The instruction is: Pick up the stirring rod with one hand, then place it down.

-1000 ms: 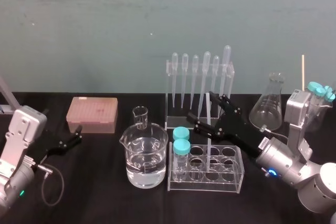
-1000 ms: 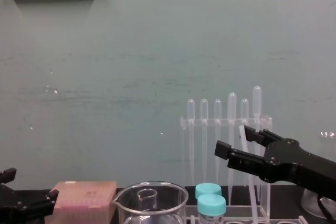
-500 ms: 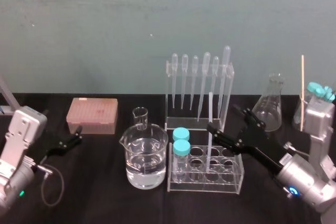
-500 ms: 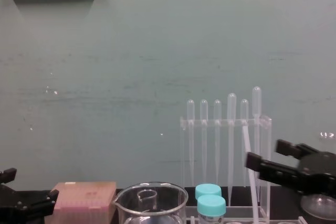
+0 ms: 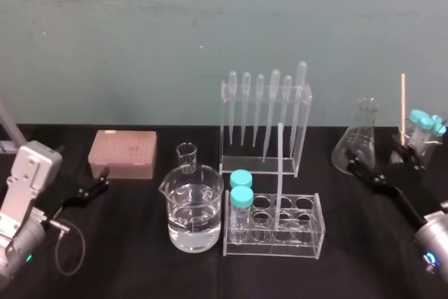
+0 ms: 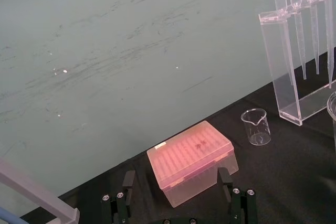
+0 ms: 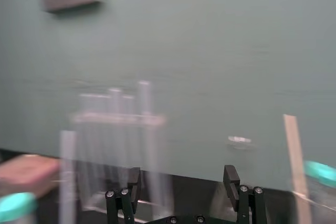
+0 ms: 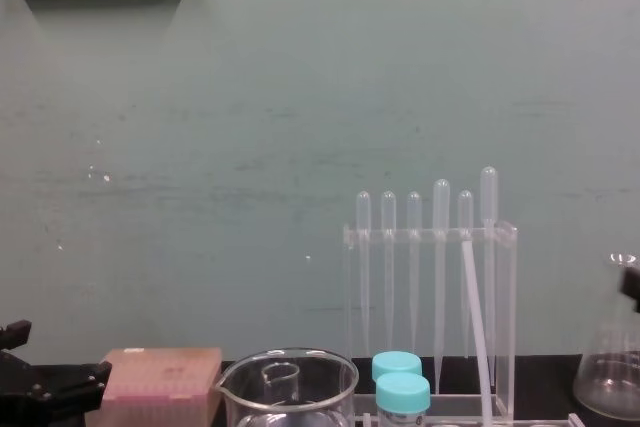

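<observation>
The stirring rod (image 5: 280,173) is a thin translucent-white rod that stands upright in a hole of the clear test tube rack (image 5: 311,239). In the chest view the stirring rod (image 8: 475,327) leans slightly in front of the pipettes. My right gripper (image 5: 378,160) hovers well to the right of the rod, near the flask, open and empty. In the right wrist view its two fingers (image 7: 230,176) stand wide apart with nothing between them. My left gripper (image 5: 94,185) rests at the far left by the pink box, and its fingers (image 6: 128,182) are open.
A beaker of water (image 5: 194,208), a small beaker (image 5: 187,155) and two blue-capped tubes (image 5: 241,190) sit left of the rod. A pipette rack (image 5: 266,117) stands behind it. A flask (image 5: 360,138), a wooden stick (image 5: 403,103) and a pink tip box (image 5: 122,152) are also on the table.
My right gripper has pulled back to the right, away from the rod and rack, staying open. The rod remains standing in the rack. The left arm has not moved.
</observation>
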`<state>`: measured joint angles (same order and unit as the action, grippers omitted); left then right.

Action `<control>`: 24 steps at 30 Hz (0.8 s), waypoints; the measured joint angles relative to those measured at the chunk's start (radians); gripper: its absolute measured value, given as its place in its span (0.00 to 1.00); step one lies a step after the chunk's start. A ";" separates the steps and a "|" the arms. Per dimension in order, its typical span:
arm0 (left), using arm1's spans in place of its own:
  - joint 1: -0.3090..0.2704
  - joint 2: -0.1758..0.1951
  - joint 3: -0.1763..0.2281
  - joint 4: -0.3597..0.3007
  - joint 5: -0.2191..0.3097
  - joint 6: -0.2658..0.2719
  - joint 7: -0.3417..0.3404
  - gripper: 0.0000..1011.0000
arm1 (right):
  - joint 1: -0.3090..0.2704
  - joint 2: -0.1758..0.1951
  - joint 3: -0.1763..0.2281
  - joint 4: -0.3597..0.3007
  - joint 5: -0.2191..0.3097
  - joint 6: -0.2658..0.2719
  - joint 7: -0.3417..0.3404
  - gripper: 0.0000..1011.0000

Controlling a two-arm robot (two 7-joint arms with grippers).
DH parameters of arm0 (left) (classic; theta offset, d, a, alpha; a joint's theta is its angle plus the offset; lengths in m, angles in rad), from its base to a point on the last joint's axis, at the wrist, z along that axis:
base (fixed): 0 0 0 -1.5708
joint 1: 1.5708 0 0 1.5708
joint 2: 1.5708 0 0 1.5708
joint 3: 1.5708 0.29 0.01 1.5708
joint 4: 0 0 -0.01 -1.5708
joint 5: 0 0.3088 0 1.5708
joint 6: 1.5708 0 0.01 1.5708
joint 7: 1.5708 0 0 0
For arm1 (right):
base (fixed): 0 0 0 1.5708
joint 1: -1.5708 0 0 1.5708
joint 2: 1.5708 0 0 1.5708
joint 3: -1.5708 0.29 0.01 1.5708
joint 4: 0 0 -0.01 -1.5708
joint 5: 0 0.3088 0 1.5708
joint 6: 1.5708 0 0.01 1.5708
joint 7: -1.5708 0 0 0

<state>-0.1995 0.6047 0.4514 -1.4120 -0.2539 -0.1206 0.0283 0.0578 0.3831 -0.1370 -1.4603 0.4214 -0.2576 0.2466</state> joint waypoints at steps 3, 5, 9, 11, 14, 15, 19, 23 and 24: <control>0.000 0.000 0.000 0.000 0.000 0.000 0.000 0.99 | 0.002 -0.019 0.020 0.021 -0.040 0.012 -0.070 0.99; 0.000 0.000 0.000 0.000 0.000 0.000 0.000 0.99 | 0.009 -0.028 0.028 0.042 -0.060 0.023 -0.098 0.99; 0.000 0.000 0.000 0.000 0.000 0.000 0.000 0.99 | 0.024 -0.040 0.033 0.074 -0.084 0.028 -0.117 0.99; 0.000 0.000 0.000 0.000 0.000 0.000 0.000 0.99 | 0.023 -0.039 0.033 0.072 -0.084 0.028 -0.117 0.99; 0.000 0.000 0.000 0.000 0.000 0.000 0.000 0.99 | 0.022 -0.039 0.033 0.070 -0.083 0.028 -0.117 0.99; 0.000 0.000 0.000 0.000 0.000 0.000 0.000 0.99 | 0.021 -0.038 0.033 0.069 -0.083 0.028 -0.116 0.99; 0.000 0.000 0.000 0.000 0.000 0.000 0.000 0.99 | 0.019 -0.037 0.033 0.066 -0.080 0.028 -0.116 0.99; 0.000 0.000 0.000 0.000 0.000 0.000 0.000 0.99 | 0.018 -0.037 0.033 0.064 -0.079 0.027 -0.116 0.99; 0.000 0.000 0.000 0.000 0.000 0.000 0.000 0.99 | 0.018 -0.037 0.033 0.064 -0.078 0.027 -0.116 0.99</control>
<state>-0.1995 0.6047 0.4514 -1.4120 -0.2539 -0.1205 0.0283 0.0759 0.3460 -0.1042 -1.3963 0.3433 -0.2305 0.1308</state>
